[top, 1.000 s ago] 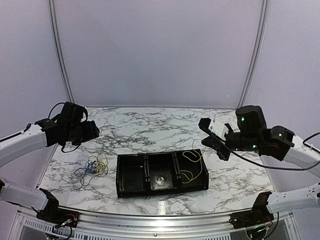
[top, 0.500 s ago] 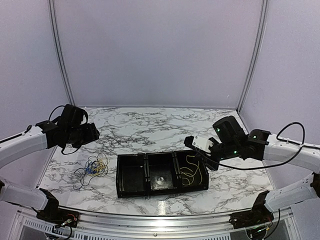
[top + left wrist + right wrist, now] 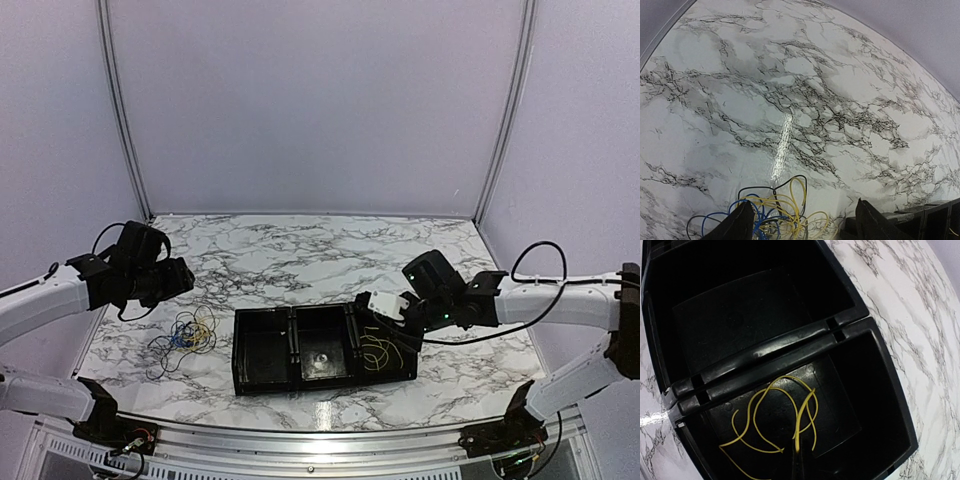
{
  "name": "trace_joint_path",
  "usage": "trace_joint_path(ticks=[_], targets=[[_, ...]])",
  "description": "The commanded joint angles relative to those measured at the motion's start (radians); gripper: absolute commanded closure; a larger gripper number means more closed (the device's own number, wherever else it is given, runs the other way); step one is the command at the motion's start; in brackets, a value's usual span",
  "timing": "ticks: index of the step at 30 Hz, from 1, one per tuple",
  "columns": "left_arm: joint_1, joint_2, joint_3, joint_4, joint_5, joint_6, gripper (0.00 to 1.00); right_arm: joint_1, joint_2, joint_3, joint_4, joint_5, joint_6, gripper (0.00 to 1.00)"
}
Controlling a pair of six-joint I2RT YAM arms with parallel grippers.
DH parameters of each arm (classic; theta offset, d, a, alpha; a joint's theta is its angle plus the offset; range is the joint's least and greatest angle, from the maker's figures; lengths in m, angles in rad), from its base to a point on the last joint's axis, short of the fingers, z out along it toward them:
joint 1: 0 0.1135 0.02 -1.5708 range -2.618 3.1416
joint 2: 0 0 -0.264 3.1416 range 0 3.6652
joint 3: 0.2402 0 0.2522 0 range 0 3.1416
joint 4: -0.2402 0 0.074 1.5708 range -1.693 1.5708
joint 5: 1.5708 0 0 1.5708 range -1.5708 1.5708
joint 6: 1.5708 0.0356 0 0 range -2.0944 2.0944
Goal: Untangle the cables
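Left pincer point(image 3: 804, 212) hangs with its fingers apart above the knot of blue, yellow and dark cables point(image 3: 185, 335) on the worktop point(image 3: 300, 260), not yet separated. One yellow cable point(image 3: 775, 415) lies in the tray's point(image 3: 300, 384) right compartment, the right pincer point(image 3: 794, 460) apparently clamped on its end.

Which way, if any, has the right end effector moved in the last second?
Yes. The right end effector swung left and down, from right of the tray to over its right compartment, shut on the cable.
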State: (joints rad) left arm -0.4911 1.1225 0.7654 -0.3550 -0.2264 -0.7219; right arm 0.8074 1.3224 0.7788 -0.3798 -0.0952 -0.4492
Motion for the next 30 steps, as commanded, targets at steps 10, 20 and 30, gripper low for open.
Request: trace_joint_path(ticks=[10,20,30], targets=[[0.0,-0.039,-0.059,0.025,0.019,-0.008,0.27,-0.008,0.121,0.061,0.056,0.065,-0.09,1.0],[0.002,-0.015,-0.008,0.006,0.058,0.041,0.27,-0.017,0.083,0.255,-0.339,0.033,-0.212,0.5],[0.009,0.074,0.065,-0.068,0.071,0.07,0.27,-0.017,0.049,0.522,-0.51,-0.074,-0.225,0.43]])
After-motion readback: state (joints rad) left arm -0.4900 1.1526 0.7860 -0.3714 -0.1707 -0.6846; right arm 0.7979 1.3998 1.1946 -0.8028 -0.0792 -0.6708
